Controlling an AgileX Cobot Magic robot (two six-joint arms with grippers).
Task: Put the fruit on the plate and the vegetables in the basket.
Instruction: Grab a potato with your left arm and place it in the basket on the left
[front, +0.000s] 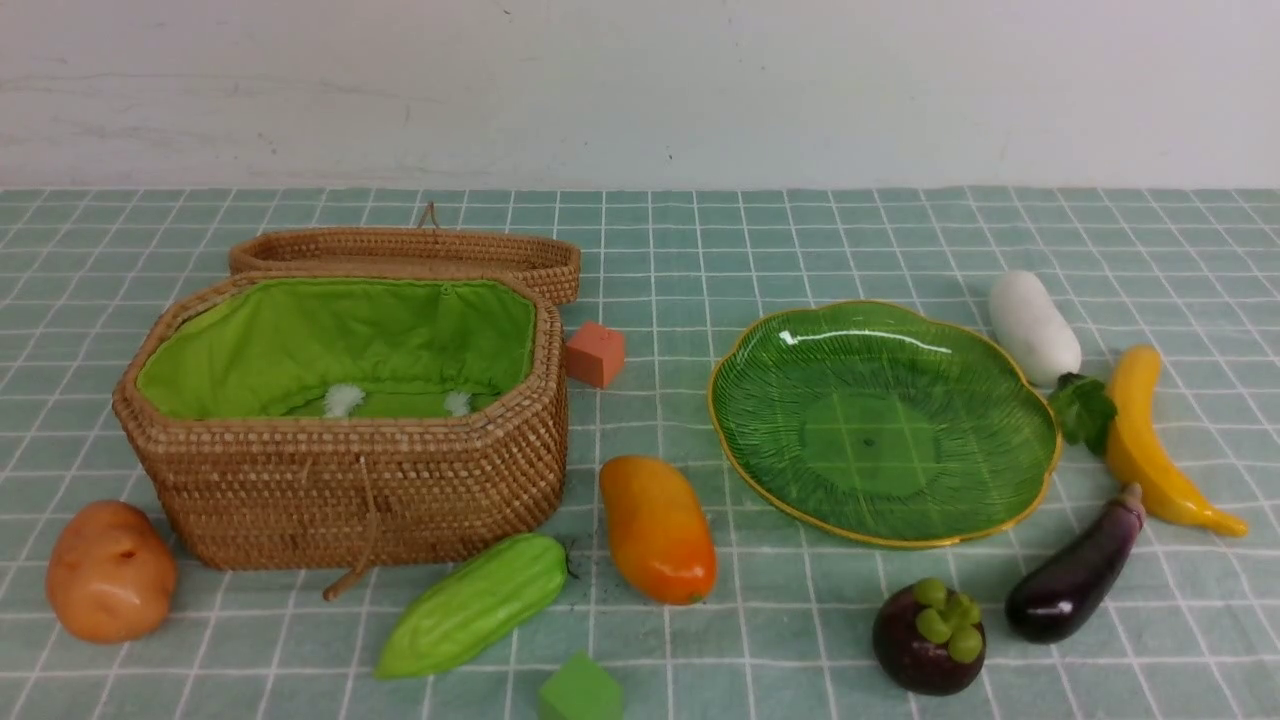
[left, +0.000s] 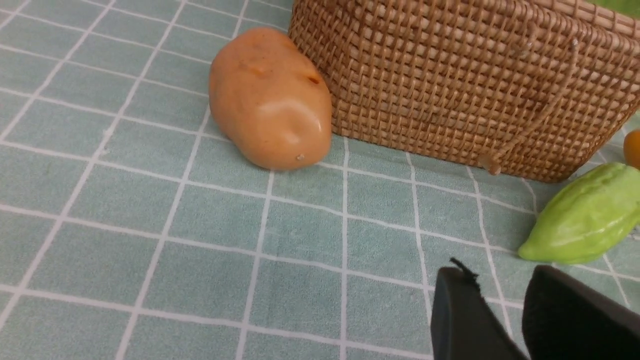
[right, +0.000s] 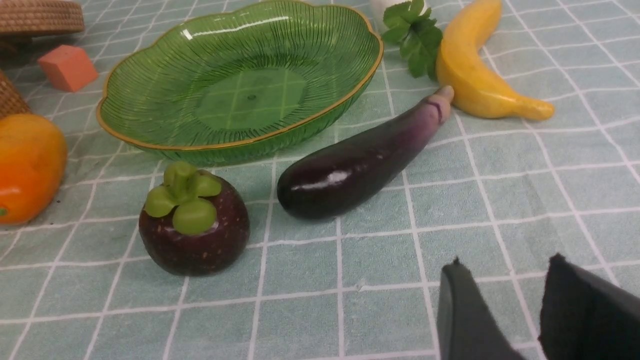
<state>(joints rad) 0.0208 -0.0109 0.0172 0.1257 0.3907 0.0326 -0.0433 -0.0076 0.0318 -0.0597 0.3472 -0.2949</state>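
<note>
Black left end effector (left: 500, 282) and right end effector (right: 505, 272), both cropped, stand parted

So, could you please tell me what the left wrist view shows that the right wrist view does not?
Only the left wrist view: the potato, the gourd and the left gripper, jaws apart and empty.
Only the right wrist view: the empty plate, mangosteen, eggplant, banana, radish, orange cube, lid, and the right gripper, likewise open.
Both: the cloth; the basket, a broad wall in the left wrist view, only a corner in the right; and the mango, just a sliver in the left.
</note>
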